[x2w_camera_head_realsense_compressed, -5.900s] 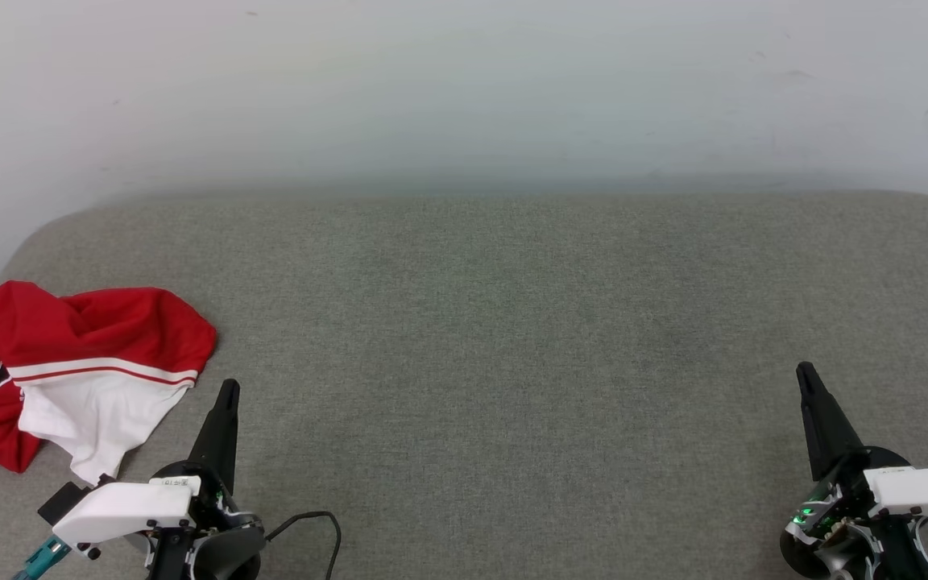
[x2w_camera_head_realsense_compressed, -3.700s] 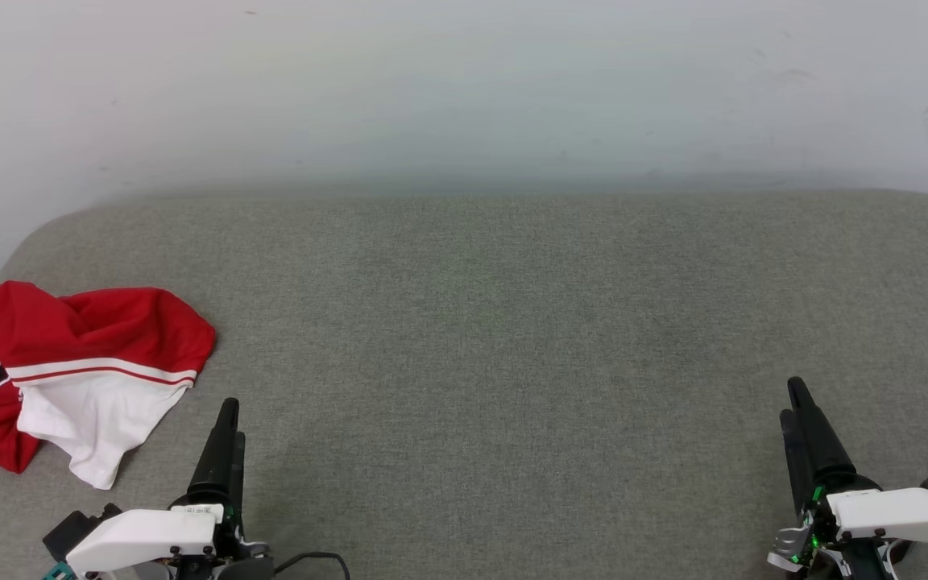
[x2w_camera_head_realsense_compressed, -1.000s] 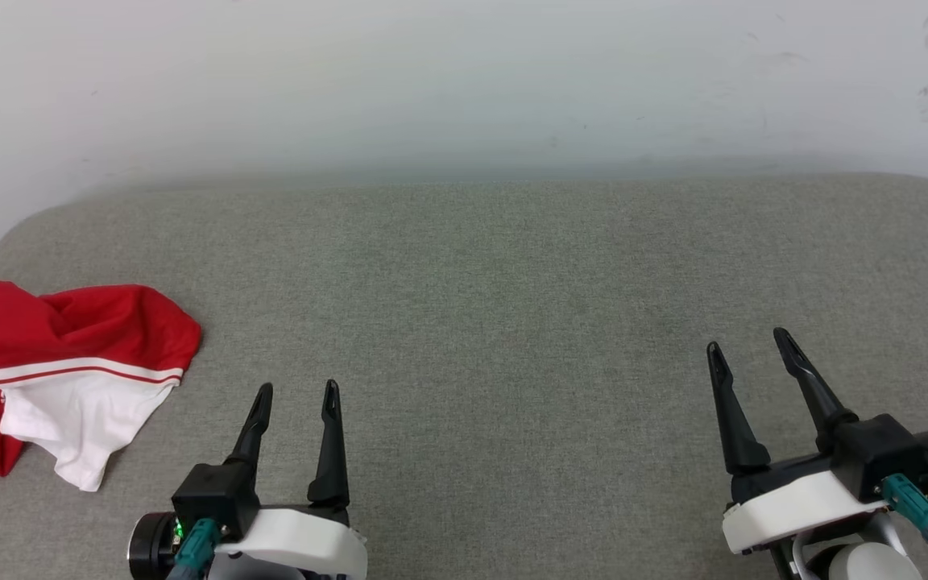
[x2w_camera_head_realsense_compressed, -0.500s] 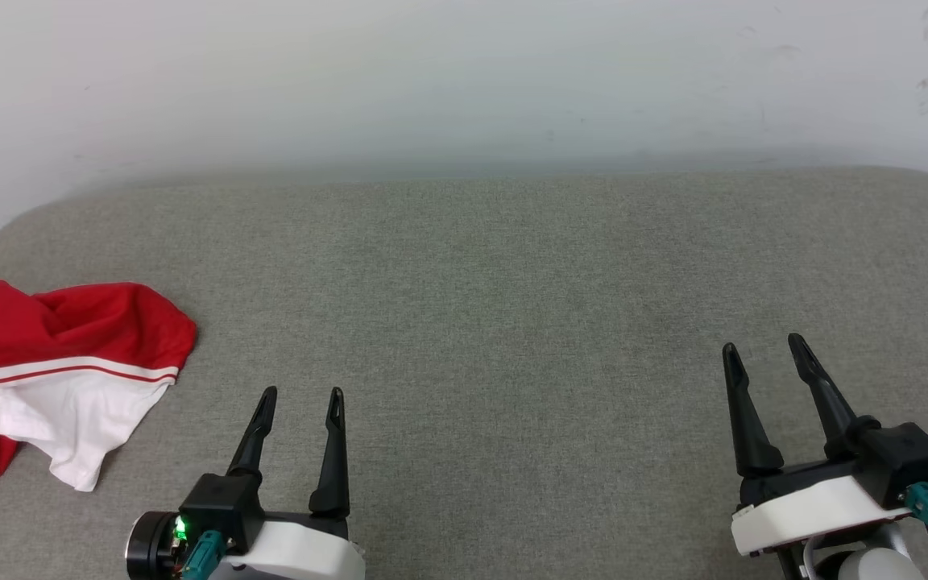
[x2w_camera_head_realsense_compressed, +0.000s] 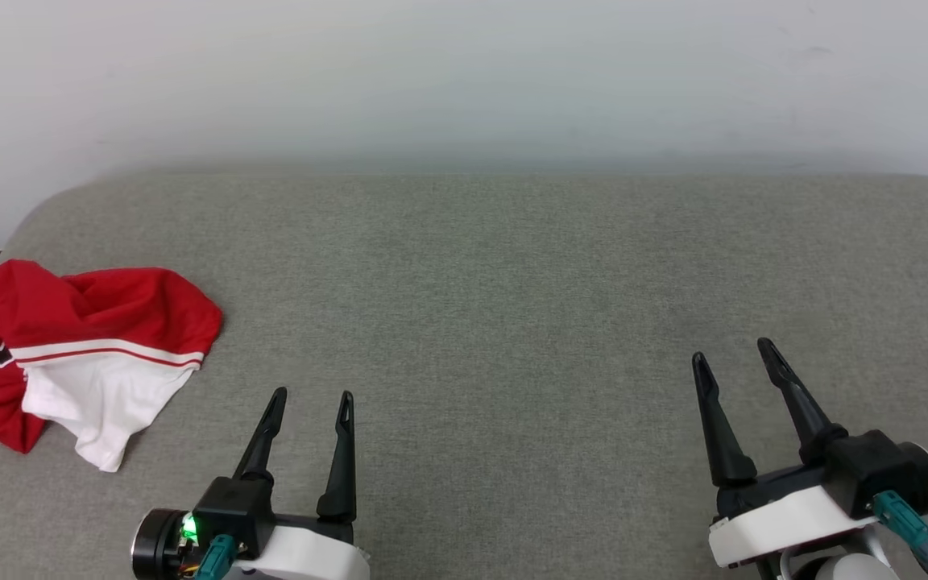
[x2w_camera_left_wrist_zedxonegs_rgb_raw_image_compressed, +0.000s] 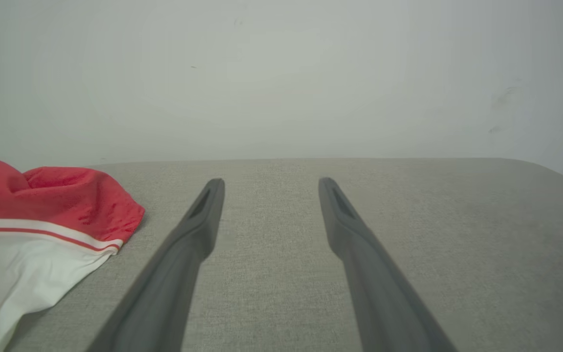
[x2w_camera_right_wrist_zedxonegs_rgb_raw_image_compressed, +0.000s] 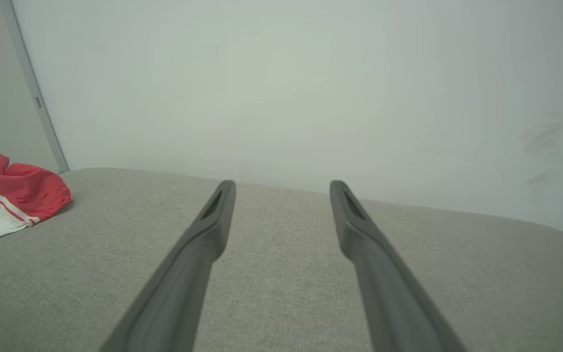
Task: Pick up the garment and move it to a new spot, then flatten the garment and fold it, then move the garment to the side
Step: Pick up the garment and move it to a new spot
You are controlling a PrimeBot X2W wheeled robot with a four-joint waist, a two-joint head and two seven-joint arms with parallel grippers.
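Garment (x2w_camera_head_realsense_compressed: 85, 338) at the left end of the grey fabric-covered desk (x2w_camera_head_realsense_compressed: 512, 282), lying as a crumpled, unfolded heap. The upper part is bright red cloth thrown into soft rounded folds; below it a white panel spreads toward the robot and ends in a loose point. Between red and white runs a trim of one white band and one thin red stripe. A small black-and-white mark shows at the heap's left margin, too small to read. The head view's left edge cuts the heap off. In the left wrist view the garment (x2w_camera_left_wrist_zedxonegs_rgb_raw_image_compressed: 42, 230) sits to the left of the dark jaws, the red fold raised above the flat white cloth; in the right wrist view the garment (x2w_camera_right_wrist_zedxonegs_rgb_raw_image_compressed: 12, 195) appears small, at the far left. Left gripper (x2w_camera_head_realsense_compressed: 312, 395) (x2w_camera_left_wrist_zedxonegs_rgb_raw_image_compressed: 270, 181) is well up over the desk, just right of the heap and apart from it, jaws spread, nothing between them. Right gripper (x2w_camera_head_realsense_compressed: 731, 350) (x2w_camera_right_wrist_zedxonegs_rgb_raw_image_compressed: 282, 183) is well apart on the opposite side, jaws likewise spread and empty. A pale wall (x2w_camera_head_realsense_compressed: 464, 80) rises behind the desk
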